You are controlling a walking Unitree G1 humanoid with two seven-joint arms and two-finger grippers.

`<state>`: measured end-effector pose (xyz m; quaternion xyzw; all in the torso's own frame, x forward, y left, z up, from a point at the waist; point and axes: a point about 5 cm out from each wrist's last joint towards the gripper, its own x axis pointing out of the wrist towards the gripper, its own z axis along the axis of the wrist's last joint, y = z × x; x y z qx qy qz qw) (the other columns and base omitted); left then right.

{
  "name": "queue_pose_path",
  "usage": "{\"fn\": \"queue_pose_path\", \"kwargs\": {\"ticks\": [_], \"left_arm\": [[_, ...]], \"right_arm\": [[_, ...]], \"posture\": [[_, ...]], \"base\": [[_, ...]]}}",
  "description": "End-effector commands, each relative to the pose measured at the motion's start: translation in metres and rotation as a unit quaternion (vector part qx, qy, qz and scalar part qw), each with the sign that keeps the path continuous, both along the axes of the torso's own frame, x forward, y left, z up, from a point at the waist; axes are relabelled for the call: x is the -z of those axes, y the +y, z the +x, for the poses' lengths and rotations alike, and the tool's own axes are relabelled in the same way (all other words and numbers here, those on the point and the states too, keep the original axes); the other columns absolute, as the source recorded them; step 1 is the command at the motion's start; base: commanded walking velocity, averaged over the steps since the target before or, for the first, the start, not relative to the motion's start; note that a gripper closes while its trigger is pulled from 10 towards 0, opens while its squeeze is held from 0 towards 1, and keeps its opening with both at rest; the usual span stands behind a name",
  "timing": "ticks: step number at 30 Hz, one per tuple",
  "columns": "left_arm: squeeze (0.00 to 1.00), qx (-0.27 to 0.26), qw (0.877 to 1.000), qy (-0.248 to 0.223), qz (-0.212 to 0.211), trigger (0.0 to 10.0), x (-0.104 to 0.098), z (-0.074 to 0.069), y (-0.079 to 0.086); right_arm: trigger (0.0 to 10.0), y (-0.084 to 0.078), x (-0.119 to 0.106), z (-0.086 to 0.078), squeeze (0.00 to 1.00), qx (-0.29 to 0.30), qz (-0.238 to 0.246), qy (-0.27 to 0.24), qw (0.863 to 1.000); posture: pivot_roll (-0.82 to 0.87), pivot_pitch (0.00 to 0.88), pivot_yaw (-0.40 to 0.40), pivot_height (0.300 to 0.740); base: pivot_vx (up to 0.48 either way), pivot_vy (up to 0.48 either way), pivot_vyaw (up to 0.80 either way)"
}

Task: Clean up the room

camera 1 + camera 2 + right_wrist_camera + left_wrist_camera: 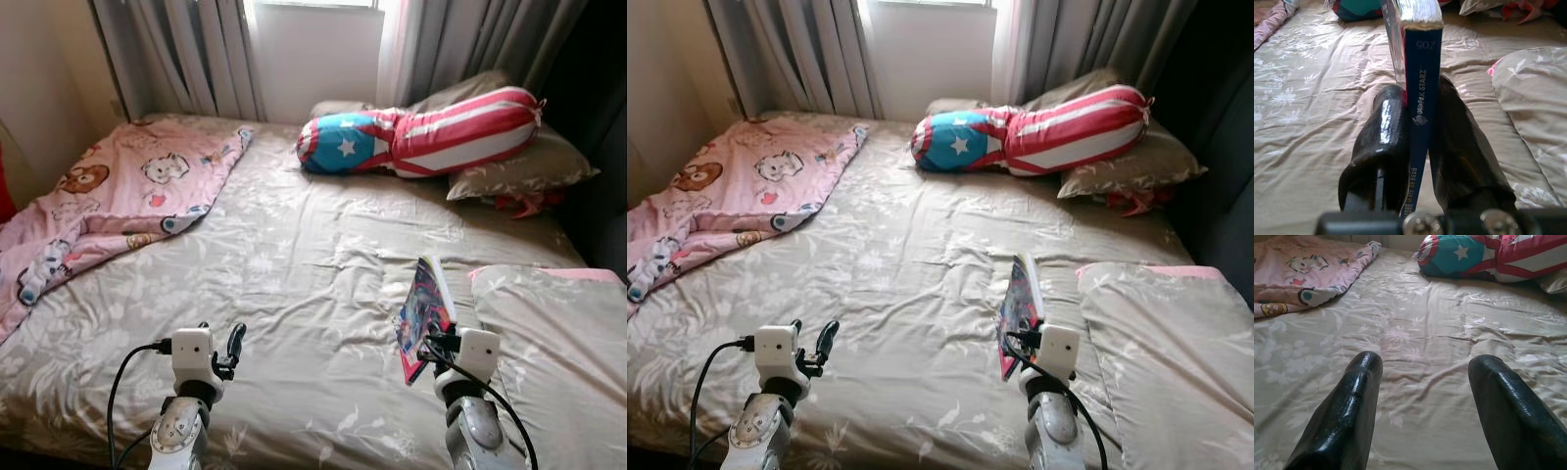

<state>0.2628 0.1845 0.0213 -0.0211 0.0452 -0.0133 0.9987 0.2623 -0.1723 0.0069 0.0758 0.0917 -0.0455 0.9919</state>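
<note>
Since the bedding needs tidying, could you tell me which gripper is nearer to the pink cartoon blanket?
Left. The left gripper hangs open over the bed sheet on the pink cartoon blanket side; the right gripper, shut on a book, is farther across.

We see soft daylight entering from the window [312, 5] at the far side, which is blown out to white. The bedsheet [294, 264] is evenly lit, with faint shadows in its wrinkles. The far right corner falls into deep shade. Both head views are sharp. In the wrist views, the near black fingers [1347, 416] carry glossy highlights and look slightly soft.
</note>
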Motion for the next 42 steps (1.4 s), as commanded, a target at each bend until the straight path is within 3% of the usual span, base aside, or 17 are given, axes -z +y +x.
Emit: {"fn": "queue_pose_path", "kwargs": {"ticks": [1, 7, 42], "left_arm": [[0.0, 0.004, 1.0, -0.009, -0.006, 10.0, -0.0058, 0.0039, -0.0021], [0.0, 0.016, 1.0, -0.012, -0.009, 10.0, -0.0097, 0.0065, -0.0036], [0.0, 0.016, 1.0, -0.007, -0.016, 10.0, -0.0152, 0.0075, -0.0003]], "right_arm": [[10.0, -0.0008, -0.0103, 0.0069, 0.0, -0.002, -0.01, -0.02, 1.0], [10.0, -0.0014, -0.0122, 0.0089, 0.0, 0.002, -0.011, -0.021, 1.0], [10.0, 0.0009, -0.0166, 0.0142, 0.0, 0.002, 0.002, -0.032, 0.999]], "posture": [[-0.02, 0.0, -0.045, 0.686], [-0.03, 0.0, -0.042, 0.659], [-0.01, 0.01, -0.043, 0.659]], "base": [[0.0, 0.0, 0.0], [0.0, 0.0, 0.0], [0.021, 0.0, 0.0]]}}
